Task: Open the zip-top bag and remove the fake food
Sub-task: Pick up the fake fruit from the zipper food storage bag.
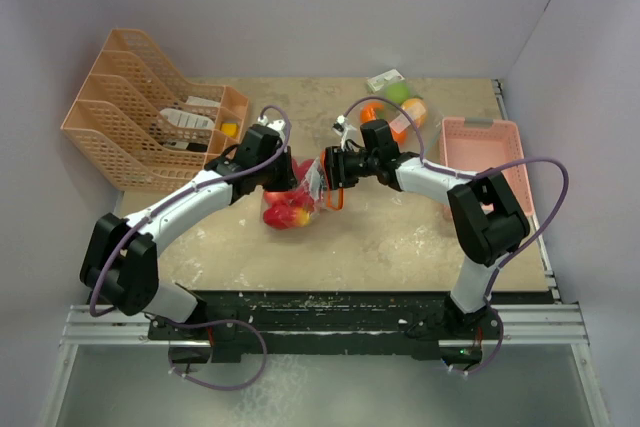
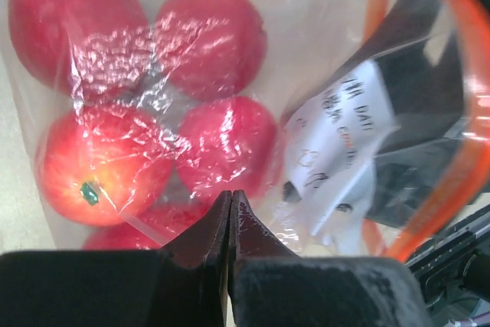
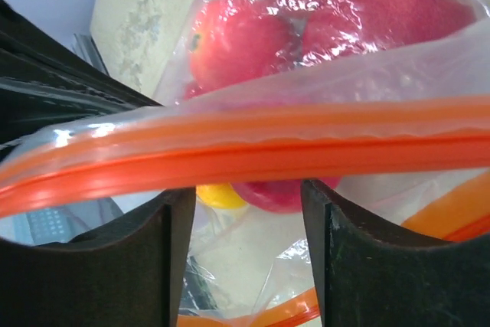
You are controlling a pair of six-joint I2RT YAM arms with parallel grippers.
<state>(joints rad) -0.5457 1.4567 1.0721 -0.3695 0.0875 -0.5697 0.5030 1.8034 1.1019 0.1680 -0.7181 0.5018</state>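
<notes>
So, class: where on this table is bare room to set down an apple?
Free: table between bag and near edge; back strip between rack and second bag. Crowded: centre, where left pincer and right pincer meet at the bag.

Only one bit of writing shows near me. Just above and to the right of my left gripper (image 2: 231, 223), a white write-on panel (image 2: 337, 139) sits on the clear zip-top bag (image 2: 321, 28). Its dark print runs tilted, descending to the right. The upper line reads something like "DAT" before a fold cuts it. The line under it starts with what looks like "CON", then crumples into blur. Lower marks on the panel are too smeared to read. Across my right gripper (image 3: 245, 254), the bag's orange zip strip (image 3: 253, 147) carries no lettering I can make out.
</notes>
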